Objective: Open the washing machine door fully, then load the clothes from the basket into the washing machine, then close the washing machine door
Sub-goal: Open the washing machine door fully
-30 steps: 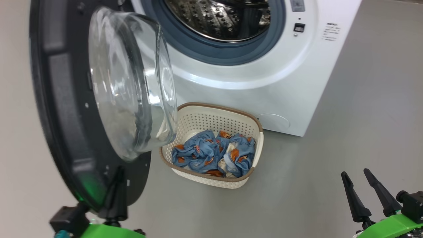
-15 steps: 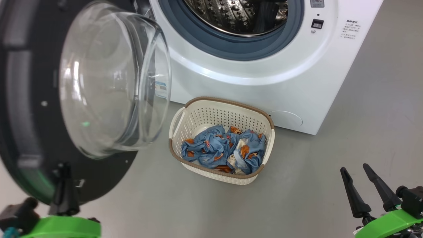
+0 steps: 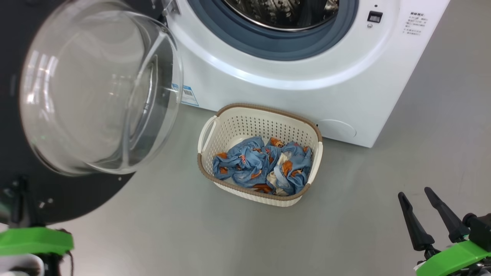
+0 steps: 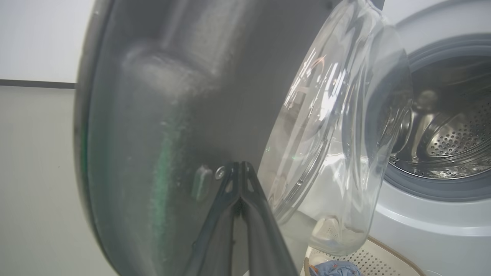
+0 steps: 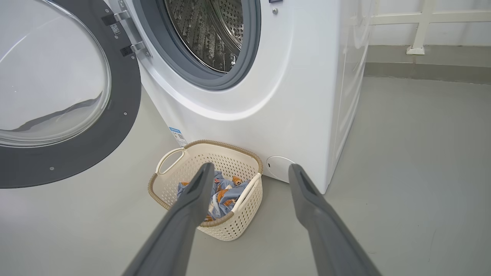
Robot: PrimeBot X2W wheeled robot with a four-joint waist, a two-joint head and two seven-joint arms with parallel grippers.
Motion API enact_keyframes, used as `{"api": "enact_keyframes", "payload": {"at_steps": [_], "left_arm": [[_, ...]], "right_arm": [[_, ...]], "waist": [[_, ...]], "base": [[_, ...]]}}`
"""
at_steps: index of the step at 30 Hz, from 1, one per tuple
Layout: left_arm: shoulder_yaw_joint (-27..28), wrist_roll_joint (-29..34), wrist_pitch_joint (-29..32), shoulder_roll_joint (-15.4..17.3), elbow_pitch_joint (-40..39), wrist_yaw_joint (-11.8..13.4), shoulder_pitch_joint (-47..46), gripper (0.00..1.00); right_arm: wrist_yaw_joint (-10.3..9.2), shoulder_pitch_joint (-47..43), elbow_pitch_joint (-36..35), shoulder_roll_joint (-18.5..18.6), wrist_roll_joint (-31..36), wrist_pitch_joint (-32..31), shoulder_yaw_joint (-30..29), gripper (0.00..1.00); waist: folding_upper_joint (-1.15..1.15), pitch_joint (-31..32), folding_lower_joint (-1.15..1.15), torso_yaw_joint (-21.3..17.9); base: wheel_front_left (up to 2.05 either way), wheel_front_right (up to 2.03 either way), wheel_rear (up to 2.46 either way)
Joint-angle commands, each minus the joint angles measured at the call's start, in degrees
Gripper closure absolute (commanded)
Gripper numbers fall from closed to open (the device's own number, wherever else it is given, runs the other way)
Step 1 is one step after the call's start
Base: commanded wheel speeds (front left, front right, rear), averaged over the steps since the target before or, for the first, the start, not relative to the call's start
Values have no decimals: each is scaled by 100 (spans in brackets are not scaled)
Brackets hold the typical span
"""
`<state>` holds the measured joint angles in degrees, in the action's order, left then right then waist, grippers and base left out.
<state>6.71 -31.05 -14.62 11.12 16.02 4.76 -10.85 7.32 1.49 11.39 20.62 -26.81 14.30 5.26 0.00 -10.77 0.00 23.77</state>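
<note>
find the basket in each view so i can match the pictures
Head view: basket at centre, in front of the washer.
Left wrist view: a slice of the basket's rim and wall at the bottom edge, right of centre, under the glass bowl.
Right wrist view: basket lower middle, left of centre.
Shared landmark: the open door, left of the basket in every view.

a laundry room: washing machine (image 3: 291, 96) on grey floor (image 3: 422, 134).

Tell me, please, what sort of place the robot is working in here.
Probably a laundry area, perhaps a test room: a white front-loading washing machine stands on a smooth grey floor, with a basket of clothes before it.
</note>
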Motion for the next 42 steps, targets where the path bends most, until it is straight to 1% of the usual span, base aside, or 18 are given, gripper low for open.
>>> {"api": "enact_keyframes", "payload": {"at_steps": [1, 9, 14, 20, 27, 36, 42], "left_arm": [[354, 1, -35, 334, -46, 21, -305, 100], [915, 230, -37, 504, 507, -165, -877, 100], [1297, 418, -37, 673, 1013, -359, -1322, 100], [1728, 676, -38, 769, 1458, -569, -1791, 100], [2124, 963, -38, 906, 1937, -692, -2203, 100], [2505, 1385, -38, 1065, 2486, -882, -2554, 100], [2659, 1528, -38, 993, 2598, -1060, -2532, 100]], "right_arm": [[17, 164, -159, 143, 46, 70, 135, 0], [17, 286, -181, 229, 49, 70, 175, 0], [17, 390, -197, 293, 46, 70, 202, 0], [17, 522, -223, 363, 53, 70, 207, 0], [17, 625, -247, 422, 67, 70, 225, 0], [17, 744, -205, 426, 64, 70, 283, 0], [17, 726, -153, 366, 56, 70, 302, 0]], "waist": [[0, -59, 0, -3], [0, -290, 0, -44], [0, -489, 0, -82], [0, -745, 0, -133], [0, -926, 0, -178], [0, -933, 0, -266], [0, -741, 0, -289]], "base": [[0, 0, 0], [0, 0, 0], [0, 0, 0], [0, 0, 0], [0, 0, 0], [0, 0, 0], [0, 0, 0]]}}
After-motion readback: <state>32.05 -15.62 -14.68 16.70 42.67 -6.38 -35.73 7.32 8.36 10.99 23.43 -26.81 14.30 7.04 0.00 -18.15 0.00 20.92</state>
